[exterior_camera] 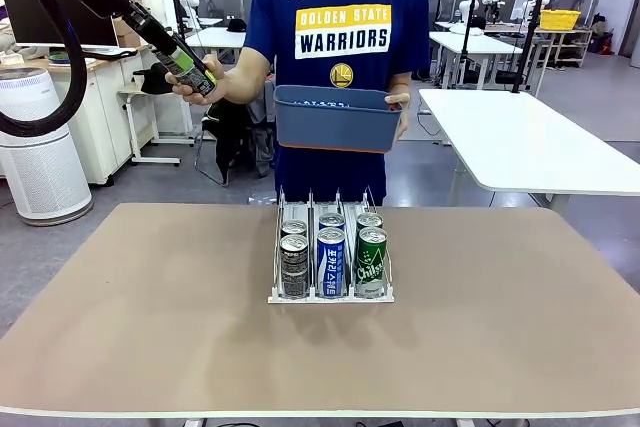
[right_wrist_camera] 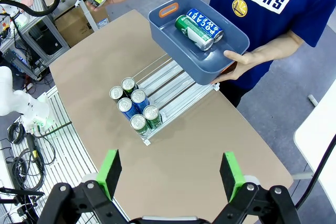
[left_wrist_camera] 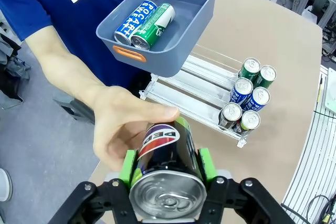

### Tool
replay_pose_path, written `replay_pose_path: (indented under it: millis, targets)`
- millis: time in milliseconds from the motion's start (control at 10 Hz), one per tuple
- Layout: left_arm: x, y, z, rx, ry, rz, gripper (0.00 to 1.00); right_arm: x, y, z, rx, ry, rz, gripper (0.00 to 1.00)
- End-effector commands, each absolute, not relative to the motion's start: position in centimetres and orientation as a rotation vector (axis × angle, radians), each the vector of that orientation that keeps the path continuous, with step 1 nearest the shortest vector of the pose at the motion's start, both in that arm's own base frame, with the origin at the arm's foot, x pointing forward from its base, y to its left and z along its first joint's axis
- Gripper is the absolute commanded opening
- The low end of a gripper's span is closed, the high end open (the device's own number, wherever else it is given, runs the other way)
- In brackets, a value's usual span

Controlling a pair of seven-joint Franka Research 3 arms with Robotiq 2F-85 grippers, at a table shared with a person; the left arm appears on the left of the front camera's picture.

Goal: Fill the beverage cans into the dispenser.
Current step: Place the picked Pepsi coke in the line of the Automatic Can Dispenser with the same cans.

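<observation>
- Between the pads of my left pincer point(left_wrist_camera: 167, 165), a dark can point(left_wrist_camera: 160, 145) sits clamped; person's hand point(left_wrist_camera: 123, 129) grips it too.
- Beyond its fingers, the dispenser point(left_wrist_camera: 199, 77) holds six cans point(left_wrist_camera: 241, 90).
- My right pincer point(right_wrist_camera: 170, 174) gapes wide, empty, high up, off to the side of the dispenser.

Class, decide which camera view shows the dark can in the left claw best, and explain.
The left wrist view: the dark can sits large between the green pads, the person's hand on it. The front view shows it small, upper left; the right wrist view, tiny.
</observation>
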State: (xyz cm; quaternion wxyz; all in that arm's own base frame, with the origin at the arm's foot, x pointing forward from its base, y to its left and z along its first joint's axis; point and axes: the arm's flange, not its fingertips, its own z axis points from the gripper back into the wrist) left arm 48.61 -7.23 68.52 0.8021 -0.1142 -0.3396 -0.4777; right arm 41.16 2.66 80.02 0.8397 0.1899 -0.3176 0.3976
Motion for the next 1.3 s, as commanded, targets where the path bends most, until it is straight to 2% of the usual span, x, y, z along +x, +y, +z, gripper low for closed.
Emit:
replay_pose_path:
  millis: [0, 1200]
  targets:
    - [48.62, -7.15, 68.39, -0.242, -0.727, -1.033, 0.0, 41.1, 2.67, 80.04, 0.402, -0.672, 0.841, 1.0]
    - [48.62, -7.15, 68.39, -0.242, -0.727, -1.033, 0.0, 41.1, 2.67, 80.04, 0.402, -0.672, 0.841, 1.0]
